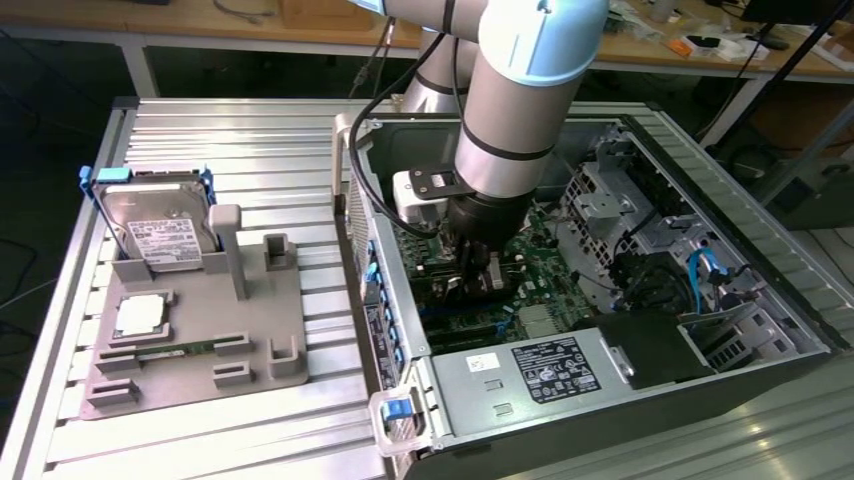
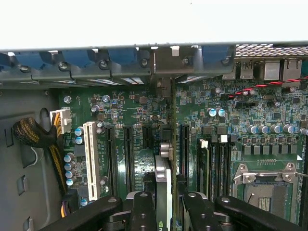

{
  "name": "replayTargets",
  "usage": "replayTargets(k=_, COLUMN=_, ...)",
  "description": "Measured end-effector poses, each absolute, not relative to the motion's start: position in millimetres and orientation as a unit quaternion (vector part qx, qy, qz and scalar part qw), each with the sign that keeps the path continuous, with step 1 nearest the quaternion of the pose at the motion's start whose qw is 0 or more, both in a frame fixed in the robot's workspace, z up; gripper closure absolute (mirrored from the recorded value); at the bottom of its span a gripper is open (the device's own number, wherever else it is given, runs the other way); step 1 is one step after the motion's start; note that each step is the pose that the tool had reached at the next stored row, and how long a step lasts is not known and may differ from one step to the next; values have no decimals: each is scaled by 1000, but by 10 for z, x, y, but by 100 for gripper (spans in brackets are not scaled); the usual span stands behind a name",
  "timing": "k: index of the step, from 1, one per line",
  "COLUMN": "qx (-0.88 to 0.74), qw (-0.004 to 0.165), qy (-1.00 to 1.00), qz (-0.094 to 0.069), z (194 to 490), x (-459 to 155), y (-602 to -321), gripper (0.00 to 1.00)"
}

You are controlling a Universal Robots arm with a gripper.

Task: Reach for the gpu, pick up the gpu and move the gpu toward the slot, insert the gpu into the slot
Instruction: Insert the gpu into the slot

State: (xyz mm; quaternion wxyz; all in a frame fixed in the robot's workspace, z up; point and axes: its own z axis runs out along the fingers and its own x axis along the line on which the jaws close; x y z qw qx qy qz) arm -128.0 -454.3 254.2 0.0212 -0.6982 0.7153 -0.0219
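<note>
One arm, reaching down into the open PC case (image 1: 400, 250) that lies on its side on the ribbed metal surface (image 1: 240, 130). Claw (image 2: 166, 202) down low over the green motherboard (image 2: 139, 110), black fingers (image 2: 143, 211) clamped on either side of the gpu (image 2: 163, 180), so closed on the card and holding it edge-on. Gpu standing upright between the fingers, seen as a thin silvery-dark slab right in line with the row of long black expansion slots (image 2: 129, 154), near the middle and several slots away from the white slot (image 2: 90, 159). Hard to call whether the card's bottom edge is already seated or just touching the slot. Metal end of the card pointing toward the rear wall of the case with its blue clips (image 2: 77, 57). From outside, only the arm's grey wrist and a black cable dropping into the case, with the power supply (image 1: 547, 370) nearer the camera. Off on the exterior view's left, grey parts holder (image 1: 200, 340) sitting on the surface well apart from the case, with a silver hard drive (image 1: 160, 225) propped upright at its far end, a small square chip (image 1: 140, 315) lying flat in the middle, and a slim green memory stick (image 1: 174, 352) near the front. Several other cradles on the holder showing bare grey plastic.
</note>
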Motion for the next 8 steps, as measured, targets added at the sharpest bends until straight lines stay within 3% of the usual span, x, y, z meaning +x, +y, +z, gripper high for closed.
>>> replayTargets(k=8, qx=-698, qw=21, qy=715, qz=-22, z=2542, x=-1280, y=-4543, gripper=73)
